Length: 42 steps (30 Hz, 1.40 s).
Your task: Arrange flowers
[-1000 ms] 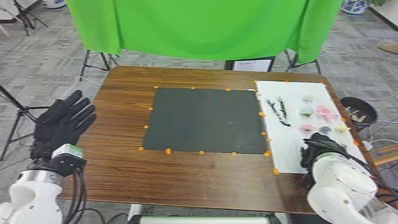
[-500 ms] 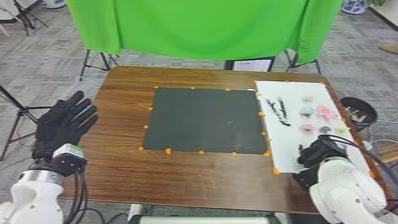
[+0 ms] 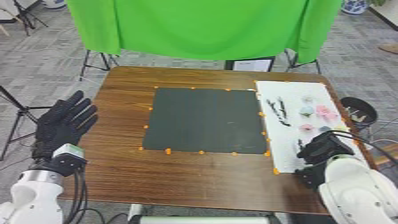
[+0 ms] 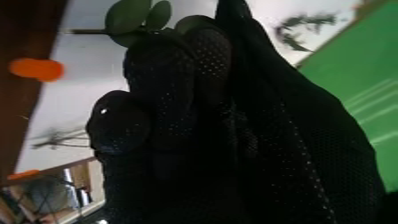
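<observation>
A robot's right hand [image 3: 324, 150] works low over a white board [image 3: 282, 145], to the right of the dark mat [image 3: 206, 120], in what looks like the picking-up step of a flower arrangement. Green leaves [image 4: 129, 17] show right at the glove in the right wrist view; whether the hand grips their stem or merely meets it, an onlooker cannot tell. The next move likely calls for a secure pinch on that stem, then a lift clear of its neighbours and a carry toward the mat.

Farther along the board, still right of the mat, lie pink flowers [image 3: 325, 111] and, closer to the mat's edge, dark twigs [image 3: 282, 114]. Beyond them, past the table's right side, stands a dark bin [image 3: 360, 104] with something pale inside, too small to name. To the left of the mat, the left hand [image 3: 67, 117] waits with fingers extended, released and holding nothing.
</observation>
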Tool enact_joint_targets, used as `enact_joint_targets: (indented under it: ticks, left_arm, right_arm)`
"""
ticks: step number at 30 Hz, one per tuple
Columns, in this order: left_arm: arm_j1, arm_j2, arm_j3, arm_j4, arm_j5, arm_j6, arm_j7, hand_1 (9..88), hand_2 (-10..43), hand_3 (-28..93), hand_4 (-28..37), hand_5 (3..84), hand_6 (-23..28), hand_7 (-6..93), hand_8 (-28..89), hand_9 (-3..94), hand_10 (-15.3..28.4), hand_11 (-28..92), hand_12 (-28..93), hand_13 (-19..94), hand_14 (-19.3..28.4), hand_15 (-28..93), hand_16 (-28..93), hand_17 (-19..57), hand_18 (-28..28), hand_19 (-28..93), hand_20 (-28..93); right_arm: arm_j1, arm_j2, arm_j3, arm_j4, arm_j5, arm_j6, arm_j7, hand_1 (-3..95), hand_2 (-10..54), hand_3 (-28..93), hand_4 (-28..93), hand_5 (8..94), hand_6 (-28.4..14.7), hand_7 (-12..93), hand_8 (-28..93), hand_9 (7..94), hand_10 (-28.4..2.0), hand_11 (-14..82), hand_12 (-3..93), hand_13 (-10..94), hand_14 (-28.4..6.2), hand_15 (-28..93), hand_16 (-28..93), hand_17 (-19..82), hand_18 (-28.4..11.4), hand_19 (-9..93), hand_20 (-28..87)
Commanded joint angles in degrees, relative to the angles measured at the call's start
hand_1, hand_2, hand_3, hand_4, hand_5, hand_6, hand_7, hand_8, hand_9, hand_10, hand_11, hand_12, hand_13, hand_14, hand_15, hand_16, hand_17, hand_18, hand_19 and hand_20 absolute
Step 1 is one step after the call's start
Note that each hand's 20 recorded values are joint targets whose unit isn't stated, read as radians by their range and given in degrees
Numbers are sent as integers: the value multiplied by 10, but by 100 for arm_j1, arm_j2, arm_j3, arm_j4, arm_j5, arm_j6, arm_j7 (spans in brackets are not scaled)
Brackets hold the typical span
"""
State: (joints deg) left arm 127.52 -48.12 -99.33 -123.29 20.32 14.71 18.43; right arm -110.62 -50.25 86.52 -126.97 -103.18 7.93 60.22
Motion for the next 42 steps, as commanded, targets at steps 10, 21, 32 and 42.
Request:
enact_joint_targets:
  ticks: [10, 21, 32, 42]
  left_arm:
    - [501, 133, -649, -115, -356, 146, 342, 270, 108, 724, -283, 388, 87, 66, -70, 310, 152, 148, 86, 194, 154, 253, -73, -49, 127, 307, 65]
    - [792, 202, -871, -196, -726, 212, 576, 263, 112, 727, -283, 388, 88, 64, -69, 310, 152, 144, 86, 194, 153, 251, -72, -49, 128, 308, 66]
    - [1087, 413, -1039, -151, -1438, 214, 1013, 261, 113, 728, -283, 389, 87, 66, -70, 311, 151, 143, 87, 195, 152, 250, -71, -48, 127, 305, 67]
    - [1064, 502, -965, 4, -1871, -211, 1026, 237, 122, 726, -283, 381, 80, 61, -69, 311, 147, 134, 88, 201, 144, 237, -67, -45, 126, 288, 68]
  right_arm:
    - [2654, -191, -1931, 322, 322, 232, -270, 533, -95, 768, -14, 604, -40, 762, 332, 869, -90, 218, 608, 851, -54, 435, 557, 604, -158, 894, 302]
    - [4408, -1650, -3586, 1644, 250, 401, 67, 527, -95, 771, -2, 606, -37, 758, 335, 871, -93, 219, 602, 855, -58, 438, 556, 605, -167, 912, 286]
    - [5208, -2698, -4516, 2932, 408, 524, 558, 540, -95, 764, -38, 610, -40, 742, 328, 876, -89, 220, 580, 858, -63, 454, 540, 602, -177, 930, 268]
    - [5220, -3232, -4866, 3477, 384, 730, 843, 559, -95, 757, -93, 611, -39, 730, 306, 884, -82, 202, 549, 858, -65, 458, 533, 603, -179, 932, 264]
